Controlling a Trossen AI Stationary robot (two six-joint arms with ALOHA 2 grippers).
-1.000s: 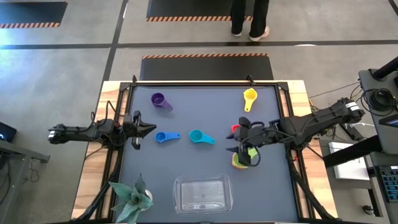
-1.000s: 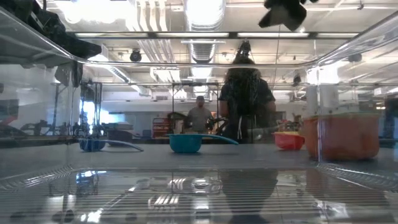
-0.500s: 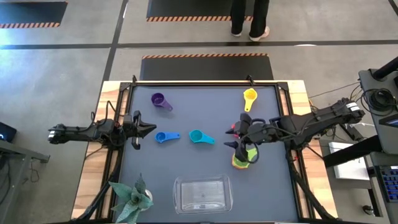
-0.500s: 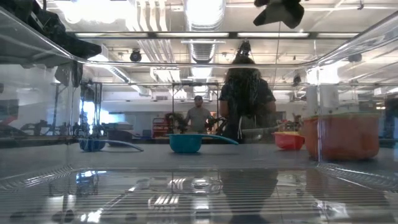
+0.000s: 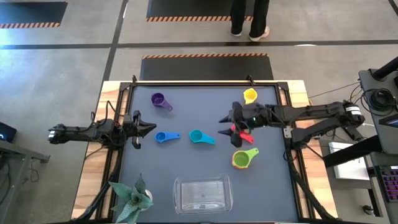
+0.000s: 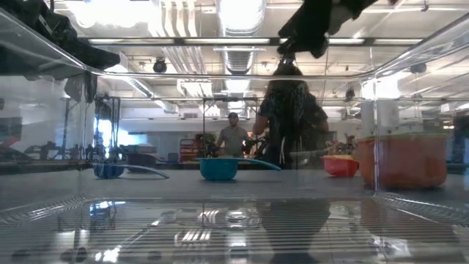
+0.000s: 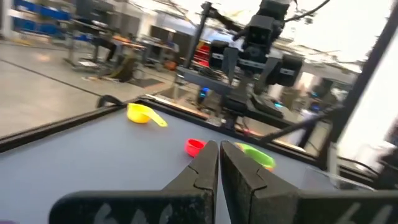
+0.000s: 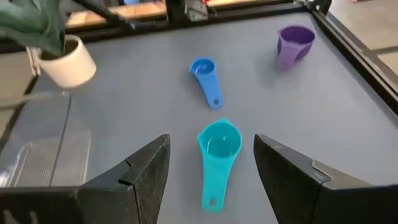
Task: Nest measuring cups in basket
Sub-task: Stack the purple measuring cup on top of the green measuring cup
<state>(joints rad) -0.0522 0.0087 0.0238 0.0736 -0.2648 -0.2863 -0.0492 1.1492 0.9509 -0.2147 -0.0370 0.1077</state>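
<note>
Seven cups outside the basket, one nested pair formed; right gripper [image 5: 229, 125] open and empty above the red cup [image 5: 237, 130].

Fingers spread wide in the right wrist view, with nothing between them but the teal cup [image 8: 218, 144] on the mat ahead. Farther out along the same line, blue cup [image 8: 204, 73] and purple cup [image 8: 295, 42]; just behind the gripper, yellow cup [image 5: 250, 96]. Nearer the front edge, green cup [image 5: 242, 158] seated in an orange one (only its rim visible). Beyond that, clear basket [image 5: 202, 193] empty at the front edge, toy plant [image 5: 132, 198] beside it. Left gripper [image 5: 149, 129] shut on nothing, parked near the blue cup. Judged barely begun: five cups loose, whole stack not yet in basket.
</note>
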